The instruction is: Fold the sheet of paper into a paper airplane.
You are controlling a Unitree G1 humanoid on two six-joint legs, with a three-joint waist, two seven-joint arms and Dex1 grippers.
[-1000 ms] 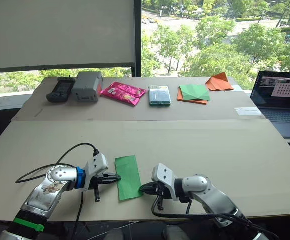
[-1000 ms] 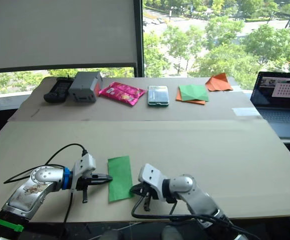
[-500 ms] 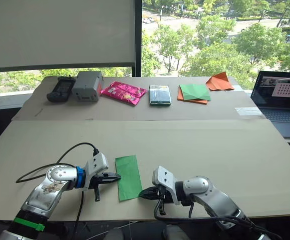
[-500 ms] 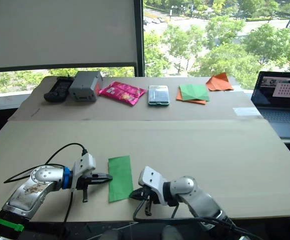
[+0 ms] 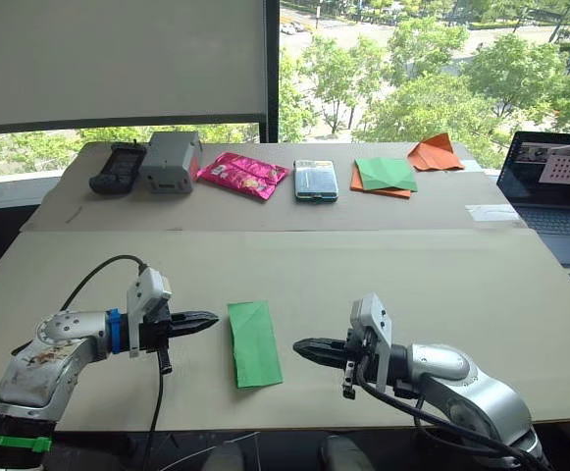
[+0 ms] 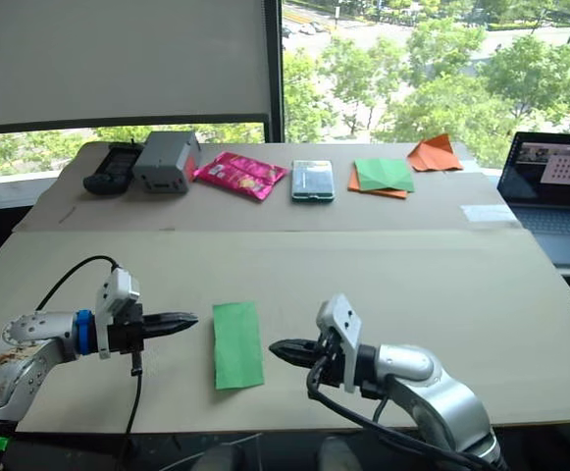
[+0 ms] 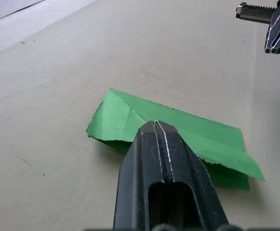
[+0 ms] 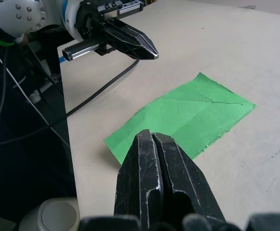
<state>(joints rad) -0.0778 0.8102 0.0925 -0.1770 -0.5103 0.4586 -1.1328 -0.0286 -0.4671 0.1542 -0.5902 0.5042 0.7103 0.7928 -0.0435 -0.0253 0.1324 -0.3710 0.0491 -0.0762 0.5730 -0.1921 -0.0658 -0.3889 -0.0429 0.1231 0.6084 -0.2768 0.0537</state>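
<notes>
Sheet of paper point(image 5: 253, 342) flat on the near cardboard tabletop point(image 5: 363, 275), folded to a narrow bright green strip, long axis running away from the robot; diagonal creases and a layered flap visible at its far end in the wrist views. Nothing touching it.

Left gripper point(image 5: 206, 319) just left of the sheet, level with its far half, fingers pressed together, holding nothing, tips aimed at the paper with a small gap of bare board between. Black cable point(image 5: 103, 275) looping off the left wrist.

Right gripper point(image 5: 304, 346) just right of the sheet, level with its near half, fingers likewise closed and empty, tips pointing at the paper's right edge, apart from it.

Beyond the sheet, along the far board by the window, left to right: black handheld device point(image 5: 116, 168), grey box point(image 5: 169, 163), pink snack packet point(image 5: 241, 175), clear-lidded case point(image 5: 315, 181), darker green sheet point(image 5: 387, 174) lying on orange paper point(image 5: 358, 183), orange paper triangle point(image 5: 435, 153). Open laptop point(image 5: 554, 191) far right of the sheet, off the board's edge.
</notes>
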